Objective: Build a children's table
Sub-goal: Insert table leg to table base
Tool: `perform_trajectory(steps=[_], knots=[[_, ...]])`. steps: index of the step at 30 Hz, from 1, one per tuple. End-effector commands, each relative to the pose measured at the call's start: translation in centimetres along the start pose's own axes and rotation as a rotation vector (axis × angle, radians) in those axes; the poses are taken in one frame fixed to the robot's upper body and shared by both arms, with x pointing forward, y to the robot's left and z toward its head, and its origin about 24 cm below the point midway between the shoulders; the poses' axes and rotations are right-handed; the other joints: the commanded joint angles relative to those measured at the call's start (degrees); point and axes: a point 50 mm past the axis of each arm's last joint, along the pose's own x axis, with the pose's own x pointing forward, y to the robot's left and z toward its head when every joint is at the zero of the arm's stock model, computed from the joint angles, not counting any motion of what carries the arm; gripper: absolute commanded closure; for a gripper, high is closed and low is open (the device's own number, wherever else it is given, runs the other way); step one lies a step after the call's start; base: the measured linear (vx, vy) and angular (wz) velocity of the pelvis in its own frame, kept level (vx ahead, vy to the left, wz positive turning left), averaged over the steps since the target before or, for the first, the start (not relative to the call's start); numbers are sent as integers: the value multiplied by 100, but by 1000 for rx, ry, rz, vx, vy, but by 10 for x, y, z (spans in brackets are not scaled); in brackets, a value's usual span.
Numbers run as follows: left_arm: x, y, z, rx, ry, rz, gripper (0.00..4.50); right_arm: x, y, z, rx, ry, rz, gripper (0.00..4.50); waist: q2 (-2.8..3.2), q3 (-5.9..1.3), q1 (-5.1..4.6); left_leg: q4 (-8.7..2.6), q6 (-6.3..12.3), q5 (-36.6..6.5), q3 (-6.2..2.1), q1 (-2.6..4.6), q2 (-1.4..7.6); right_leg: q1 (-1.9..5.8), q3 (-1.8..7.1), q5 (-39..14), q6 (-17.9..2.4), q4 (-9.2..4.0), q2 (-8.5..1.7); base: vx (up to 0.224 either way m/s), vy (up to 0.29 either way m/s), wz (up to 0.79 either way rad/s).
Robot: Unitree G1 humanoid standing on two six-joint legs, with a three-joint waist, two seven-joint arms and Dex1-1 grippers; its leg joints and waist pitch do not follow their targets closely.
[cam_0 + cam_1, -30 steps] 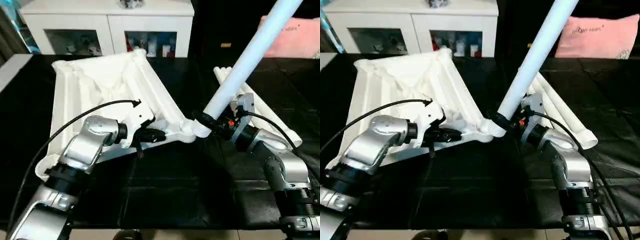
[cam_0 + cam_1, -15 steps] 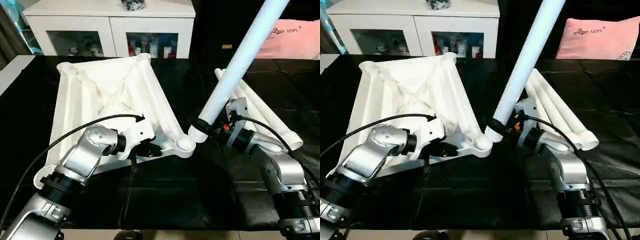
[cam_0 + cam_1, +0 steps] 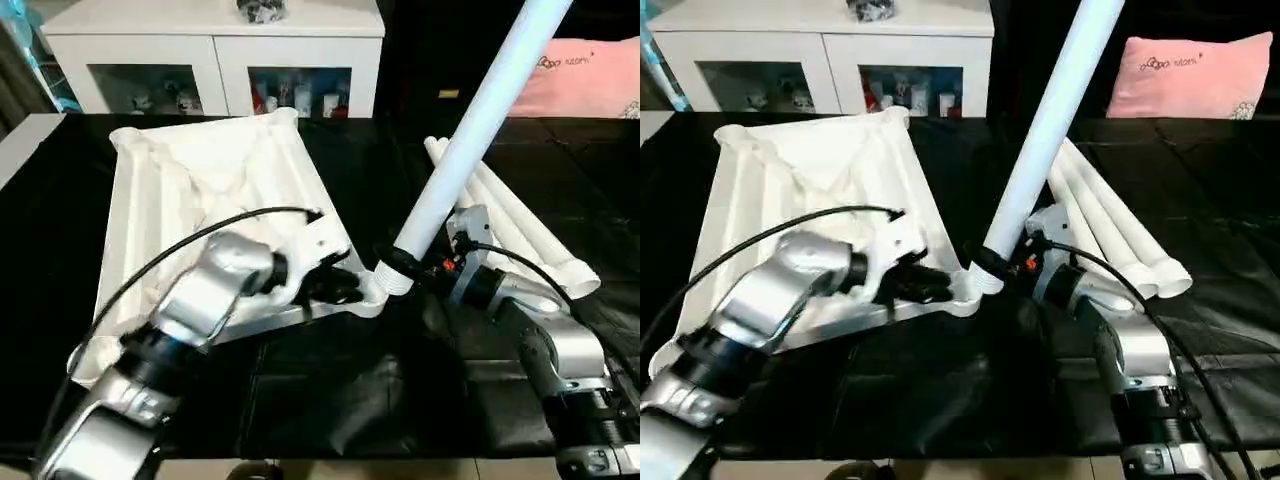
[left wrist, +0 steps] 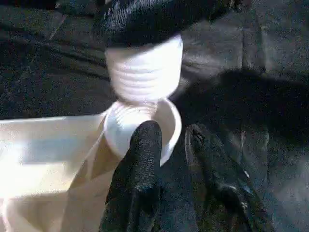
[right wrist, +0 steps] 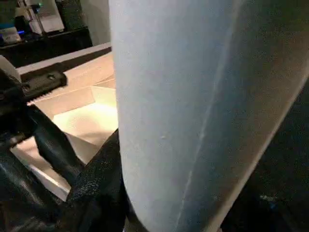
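The white tabletop (image 3: 190, 180) lies ribbed side up on black cloth. My right gripper (image 3: 398, 258) is shut on a long white leg (image 3: 470, 130) just above its threaded end (image 4: 144, 72). The leg slants up and away, and its end sits at the mouth of the near right corner socket (image 4: 170, 116). My left gripper (image 4: 171, 133) is at that socket. Its fingers (image 4: 145, 145) stand slightly apart on either side of the rim, so it is open. In the right wrist view the leg (image 5: 193, 96) stands close against a black finger (image 5: 96, 183).
Three more white legs (image 3: 510, 225) lie side by side on the cloth behind my right arm. A white glass-door cabinet (image 3: 215, 60) stands at the back and a pink cushion (image 3: 590, 80) at the back right. Black cloth (image 3: 330, 380) covers the near area.
The tabletop's raised edge has come down flat. My left gripper has slid to the corner socket and its fingers have parted. The leg's threaded end has moved onto the socket.
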Motion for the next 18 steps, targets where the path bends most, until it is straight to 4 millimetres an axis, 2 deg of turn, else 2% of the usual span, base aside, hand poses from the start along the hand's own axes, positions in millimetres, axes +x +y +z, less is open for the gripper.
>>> perform_trajectory(steps=[1, 3, 4, 7, 10, 11, 13, 15, 18], knots=[[3, 1, 8, -17, 35, 5, 323, 1, 3, 5, -33, -23, 6, 257, -11, -412, 14, -344, 384, -485, -231, 157, 382, 296, 309, -105, -1275, -407, -545, 0, 0, 0], [4, 0, 10, -29, 40, -2, 305, 1, 3, 5, -33, -24, 6, 257, -19, -412, 14, -341, 404, -473, -232, 159, 382, 297, 307, -66, -1293, -405, -538, 0, 0, 0], [8, 2, 16, -16, 58, 41, 296, 0, 4, 6, -35, -27, 4, 257, -5, -412, 16, -340, 409, -469, -234, 158, 383, 300, 305, -41, -1313, -398, -540, 0, 0, 0], [11, 6, 20, -28, 84, 95, 266, 0, 4, 6, -37, -28, 3, 257, -23, -411, 23, -335, 424, -517, -234, 157, 381, 310, 306, -70, -1303, -421, -541, 0, 0, 0], [12, 7, 24, -37, 83, 105, 264, 0, 4, 6, -40, -28, 3, 257, -24, -412, 20, -332, 439, -493, -238, 149, 377, 315, 300, -71, -1298, -418, -539, 0, 0, 0], [13, 7, 30, -53, 70, 115, 264, 0, 5, 6, -41, -29, 3, 257, -66, -408, 17, -332, 454, -492, -231, 142, 369, 322, 298, -98, -1302, -417, -536, 0, 0, 0], [14, 7, 32, -54, 66, 124, 264, 0, 5, 6, -41, -30, 3, 257, -48, -415, 31, -322, 478, -462, -233, 147, 371, 318, 299, -126, -1303, -425, -546, 0, 0, 0], [15, 8, 32, -57, 66, 134, 264, 0, 4, 6, -41, -31, 1, 257, -72, -415, 29, -319, 503, -428, -231, 137, 369, 321, 298, -89, -1301, -424, -540, 0, 0, 0], [17, 11, 37, -71, 43, 178, 264, 0, 4, 7, -39, -39, -11, 257, -73, -418, 34, -310, 560, -376, -232, 131, 361, 323, 292, -68, -1290, -422, -542, 0, 0, 0]])
